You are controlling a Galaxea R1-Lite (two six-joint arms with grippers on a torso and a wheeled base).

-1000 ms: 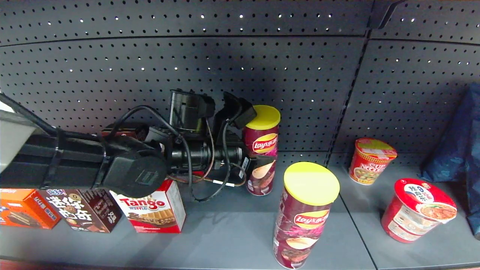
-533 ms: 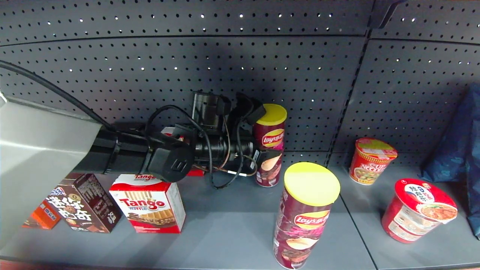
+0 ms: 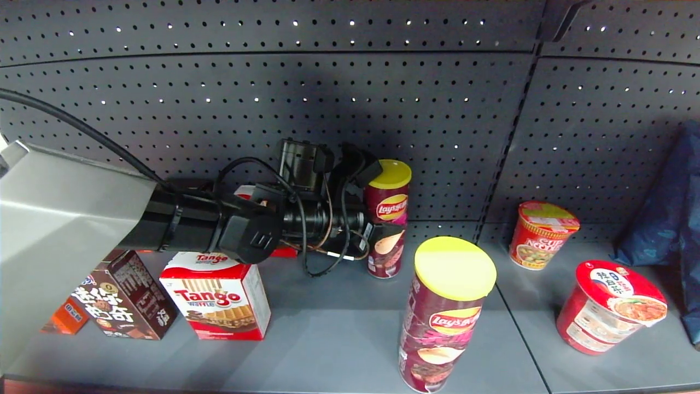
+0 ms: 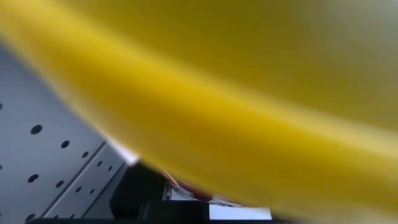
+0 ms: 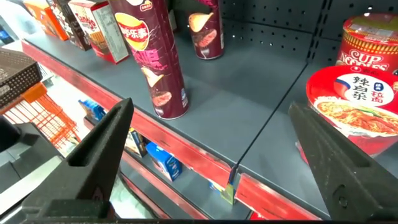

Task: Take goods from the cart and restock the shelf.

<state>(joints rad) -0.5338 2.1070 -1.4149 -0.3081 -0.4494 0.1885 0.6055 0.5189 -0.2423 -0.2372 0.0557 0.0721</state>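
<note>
We have lowered 1 chips can (image 3: 391, 209), clenched in our left gripper (image 3: 377, 200), onto the shelf (image 3: 328, 328) back row, ready for letting go; right gripper (image 5: 211, 111) gapes wide.

chip can (image 4: 249, 93) a yellow blur; orange box (image 3: 65, 322) mostly hidden

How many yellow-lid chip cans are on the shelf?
2. The back can sits in the left end effector; the front can stands near the edge of the shelf. The arm may hide more.
</note>
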